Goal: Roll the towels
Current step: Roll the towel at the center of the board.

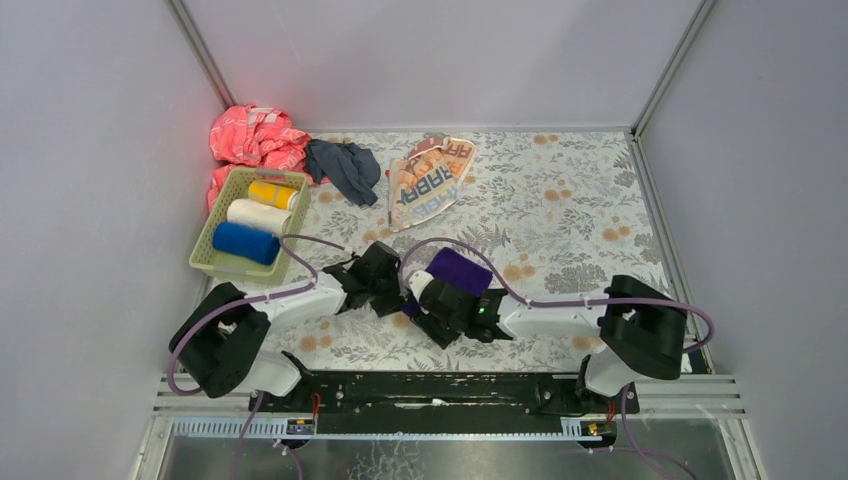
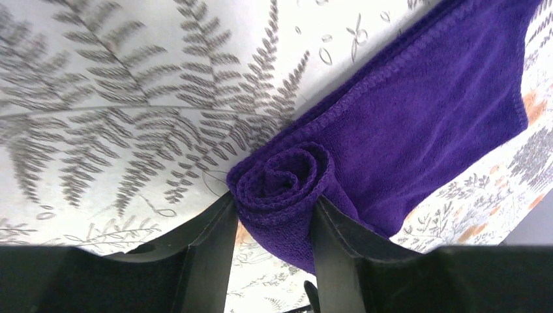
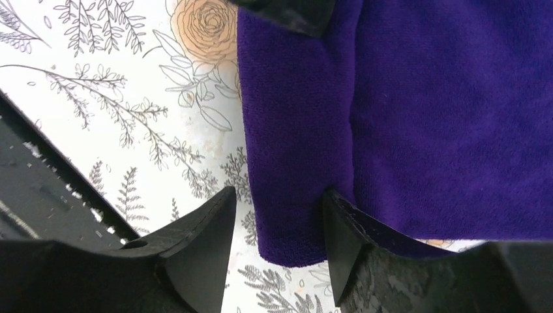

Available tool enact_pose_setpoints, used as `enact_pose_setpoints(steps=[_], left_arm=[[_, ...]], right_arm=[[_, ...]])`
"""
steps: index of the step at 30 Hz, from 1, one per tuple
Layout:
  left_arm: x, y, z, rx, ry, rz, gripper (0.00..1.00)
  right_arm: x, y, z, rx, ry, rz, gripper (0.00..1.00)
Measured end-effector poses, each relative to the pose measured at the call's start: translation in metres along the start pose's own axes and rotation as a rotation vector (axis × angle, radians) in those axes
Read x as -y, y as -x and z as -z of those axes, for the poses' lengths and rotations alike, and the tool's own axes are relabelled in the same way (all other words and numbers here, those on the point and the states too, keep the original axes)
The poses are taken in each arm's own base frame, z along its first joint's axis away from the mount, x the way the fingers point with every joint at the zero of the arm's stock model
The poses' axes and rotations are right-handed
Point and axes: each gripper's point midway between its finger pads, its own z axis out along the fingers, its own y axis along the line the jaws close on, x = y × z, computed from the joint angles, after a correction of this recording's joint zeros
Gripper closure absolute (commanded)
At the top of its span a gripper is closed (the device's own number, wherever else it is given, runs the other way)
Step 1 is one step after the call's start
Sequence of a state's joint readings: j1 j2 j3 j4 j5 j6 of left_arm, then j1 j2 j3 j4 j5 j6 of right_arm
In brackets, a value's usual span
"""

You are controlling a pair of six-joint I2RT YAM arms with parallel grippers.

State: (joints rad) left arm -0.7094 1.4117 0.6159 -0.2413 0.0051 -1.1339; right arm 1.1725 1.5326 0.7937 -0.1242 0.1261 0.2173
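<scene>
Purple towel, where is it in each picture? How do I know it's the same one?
Top external: the soft purple terry towel lies just below the picture's centre.
Left wrist: towel's rolled end low centre, flat part running to upper right.
Right wrist: towel fills the upper right, one edge reaching bottom centre.
Shared landmark: the floral-print table covering under it, in all three.

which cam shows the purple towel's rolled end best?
Left wrist: the purple towel has its spiral facing the lens, pinched between the fingers of the left tool. Right wrist shows only the roll's side, no spiral. Top external shows just a small purple patch, partly hidden.
</scene>
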Motion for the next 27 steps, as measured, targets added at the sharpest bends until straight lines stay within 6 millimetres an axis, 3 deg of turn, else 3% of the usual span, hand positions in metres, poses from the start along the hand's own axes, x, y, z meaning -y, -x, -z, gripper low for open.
enact_pose_setpoints(steps=[14, 17, 21, 24, 27], left_arm=[[-0.029, 0.046, 0.005, 0.062, 0.046, 0.037, 0.57], [-0.029, 0.046, 0.006, 0.061, 0.045, 0.03, 0.56], [-0.029, 0.046, 0.006, 0.06, 0.041, 0.021, 0.46], [-0.03, 0.047, 0.01, 0.065, 0.045, 0.019, 0.38], [-0.034, 0.049, 0.018, 0.077, 0.061, 0.021, 0.32]], right_arm=[[-0.01, 0.035, -0.03, 0.001, -0.145, 0.096, 0.45], [-0.006, 0.035, -0.036, -0.024, -0.187, 0.093, 0.59], [-0.001, 0.034, -0.037, -0.033, -0.222, 0.081, 0.82], [-0.001, 0.034, -0.037, -0.022, -0.194, 0.041, 0.92], [-0.001, 0.036, -0.036, 0.003, -0.096, -0.044, 0.96]])
